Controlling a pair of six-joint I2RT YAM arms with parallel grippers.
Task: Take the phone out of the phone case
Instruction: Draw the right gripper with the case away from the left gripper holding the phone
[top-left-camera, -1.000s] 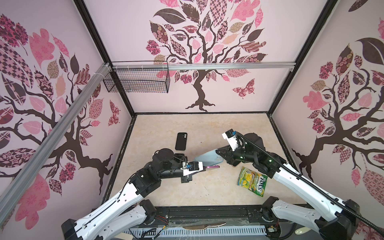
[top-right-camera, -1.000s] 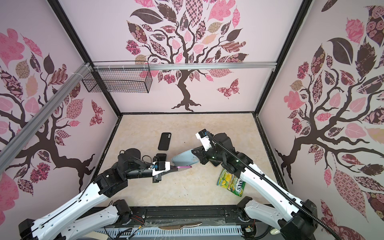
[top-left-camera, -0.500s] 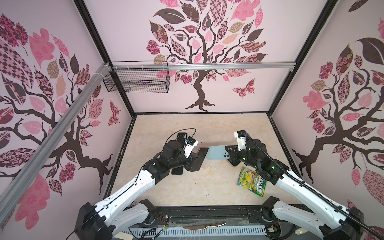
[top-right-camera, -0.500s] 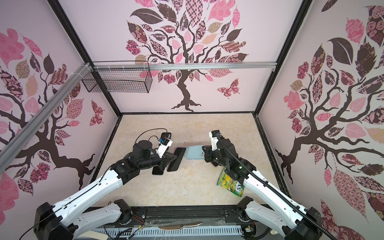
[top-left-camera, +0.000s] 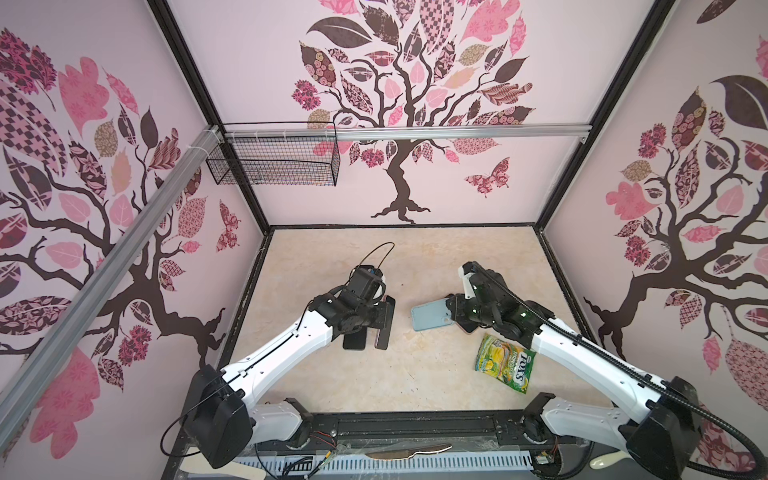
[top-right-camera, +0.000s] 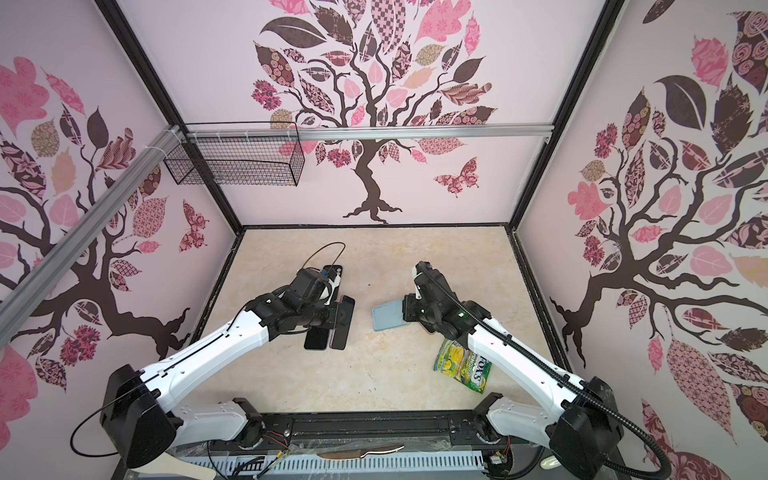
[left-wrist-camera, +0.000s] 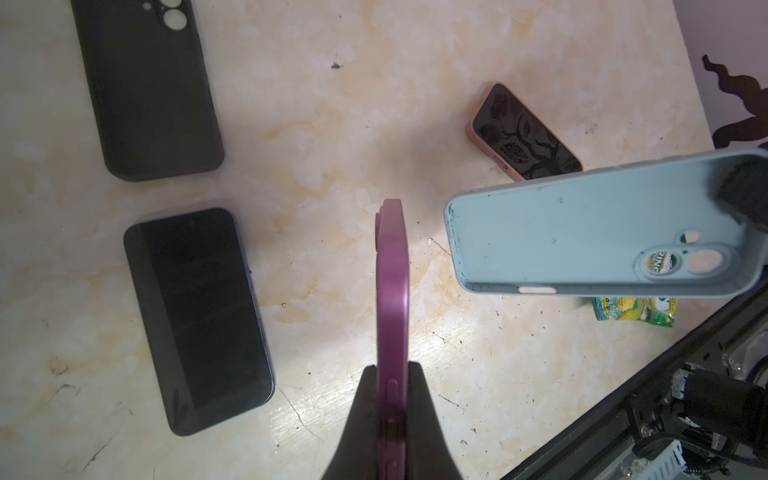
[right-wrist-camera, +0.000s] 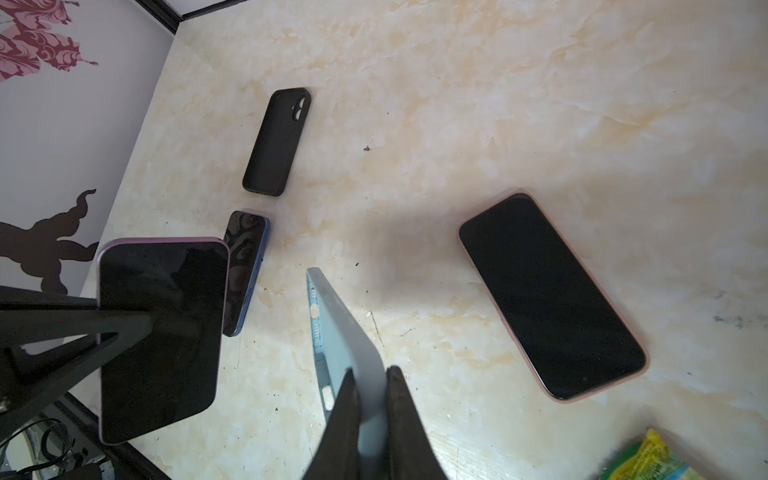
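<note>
Our left claw (left-wrist-camera: 392, 368) pinches the bare purple phone (top-left-camera: 385, 322), just left of the picture's middle. Our right claw (right-wrist-camera: 371, 370) pinches the empty blue case (top-left-camera: 430, 314). The pink case (left-wrist-camera: 471, 129) seems full.

In a top view, the left gripper (top-right-camera: 333, 319) clamps a dark phone (top-right-camera: 344, 318). The right gripper (top-right-camera: 406, 311) clamps a pale blue phone case (top-right-camera: 386, 318), which reaches from its jaws towards the left jaws, a gap between them. A second phone (top-right-camera: 315, 340) lies just beside the left jaws. A candy packet (top-right-camera: 463, 370) lies near the right jaws.
</note>
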